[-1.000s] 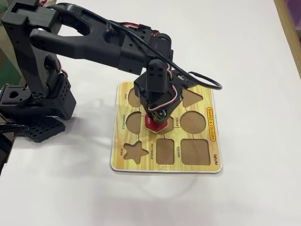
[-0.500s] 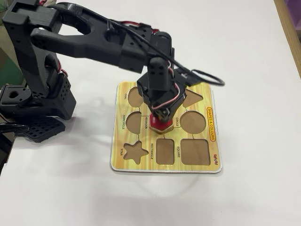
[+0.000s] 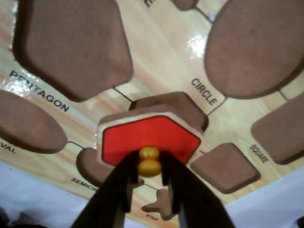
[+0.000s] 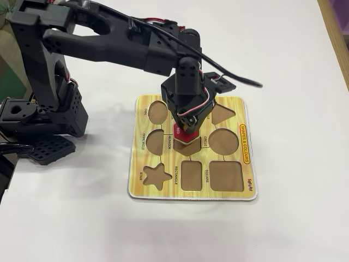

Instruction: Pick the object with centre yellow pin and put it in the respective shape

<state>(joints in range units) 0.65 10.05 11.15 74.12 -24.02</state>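
A red hexagon piece (image 3: pixel 151 138) with a light wooden rim has a yellow pin (image 3: pixel 149 162) at its centre. My gripper (image 3: pixel 149 167) is shut on that pin, one black finger on each side. The piece hangs tilted just above the wooden shape board (image 3: pixel 166 52), partly over the empty hexagon recess (image 3: pixel 175 105), which shows past the piece's far edge. In the fixed view the gripper (image 4: pixel 186 129) holds the red piece (image 4: pixel 181 133) at the middle of the board (image 4: pixel 246 164), over the hexagon recess (image 4: pixel 188 144).
The board's other recesses are empty: pentagon (image 3: pixel 71 42), circle (image 3: pixel 256 42), square (image 3: pixel 225 166), star (image 4: pixel 155 176), rectangle (image 4: pixel 192 174), semicircle (image 4: pixel 155 141). The black arm base (image 4: pixel 43 120) stands left of the board on a white table.
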